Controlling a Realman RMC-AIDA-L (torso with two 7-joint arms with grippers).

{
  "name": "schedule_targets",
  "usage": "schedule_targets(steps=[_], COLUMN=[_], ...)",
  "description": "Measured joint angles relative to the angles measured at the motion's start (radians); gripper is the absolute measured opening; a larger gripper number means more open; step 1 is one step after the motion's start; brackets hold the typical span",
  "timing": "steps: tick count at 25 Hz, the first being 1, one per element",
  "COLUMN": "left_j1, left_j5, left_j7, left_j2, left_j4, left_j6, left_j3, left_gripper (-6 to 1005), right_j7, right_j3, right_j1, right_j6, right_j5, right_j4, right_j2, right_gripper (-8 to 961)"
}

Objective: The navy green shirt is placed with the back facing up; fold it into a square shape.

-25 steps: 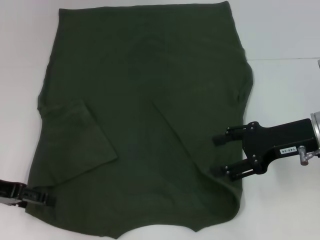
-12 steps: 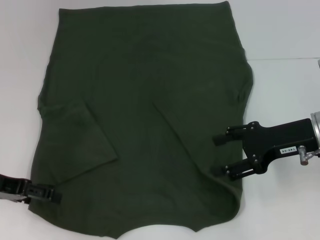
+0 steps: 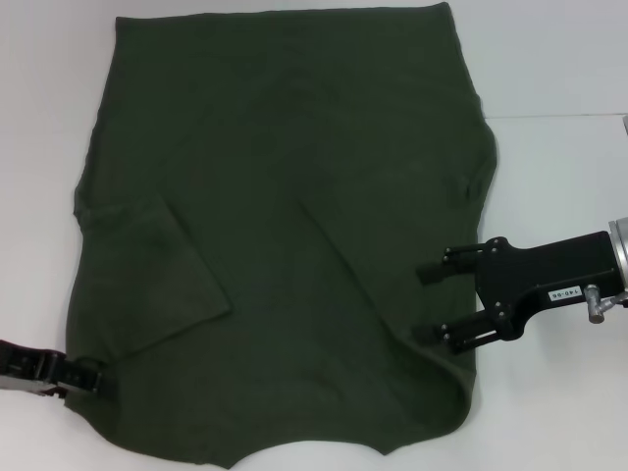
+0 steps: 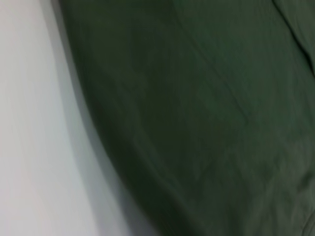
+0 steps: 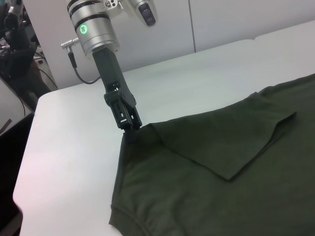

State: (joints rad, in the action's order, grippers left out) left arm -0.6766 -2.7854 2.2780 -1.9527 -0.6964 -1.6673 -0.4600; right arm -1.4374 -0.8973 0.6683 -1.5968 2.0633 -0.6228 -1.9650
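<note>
Since half a second ago my left gripper (image 3: 86, 377) has drawn back a little toward its own side along the shirt's near left edge, while the right arm and the cloth look just as they did. Working down from the biggest thing: the white table (image 3: 559, 59) carries the navy green shirt (image 3: 285, 226), which lies spread flat across most of my head view, plain side up with no lettering showing, so I take the back to be up as the task wants. Both side portions are already turned inward: the left sleeve (image 3: 147, 275) sits folded over the body as an angled flap, and a long diagonal crease runs down toward the right side. I judge these folds are there to narrow the shirt before it is doubled end to end into a square. My right gripper (image 3: 430, 302) reaches in level from the right with its fingers spread wide, tips hovering above the shirt just inside its right edge and holding nothing; I read it as poised to take that edge. The left gripper, seen from the right wrist camera (image 5: 129, 129), stands nearly upright with its tips still wide open at the shoulder corner, just starting to close, though I cannot tell for certain that cloth is between them. The left wrist view shows only cloth and table.
</note>
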Motion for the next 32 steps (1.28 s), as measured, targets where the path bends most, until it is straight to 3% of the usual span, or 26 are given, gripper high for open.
schedule_targets(steps=[10, 21, 24, 29, 32], left_j1=[-0.004, -0.005, -0.005, -0.007, -0.009], left_j5=[-0.003, -0.011, -0.011, -0.011, -0.011], left_j7=[0.000, 0.022, 0.022, 0.019, 0.018], left_j2=[0.000, 0.000, 0.000, 0.000, 0.000], left_j4=[0.001, 0.007, 0.008, 0.008, 0.008], left_j6=[0.019, 0.053, 0.053, 0.052, 0.052], left_j3=[-0.001, -0.027, -0.027, -0.033, -0.038], left_gripper=[504, 380, 179, 39, 39], right_j7=[0.000, 0.000, 0.000, 0.000, -0.002], right_j3=[0.000, 0.000, 0.000, 0.000, 0.002], right_j1=[0.002, 0.002, 0.001, -0.001, -0.001], right_j6=[0.001, 0.002, 0.002, 0.001, 0.001], right_j5=[0.000, -0.001, -0.002, -0.005, -0.006], right_j4=[0.000, 0.000, 0.000, 0.003, 0.005], right_j2=[0.000, -0.001, -0.002, -0.002, -0.002], right_gripper=[895, 894, 894, 894, 894])
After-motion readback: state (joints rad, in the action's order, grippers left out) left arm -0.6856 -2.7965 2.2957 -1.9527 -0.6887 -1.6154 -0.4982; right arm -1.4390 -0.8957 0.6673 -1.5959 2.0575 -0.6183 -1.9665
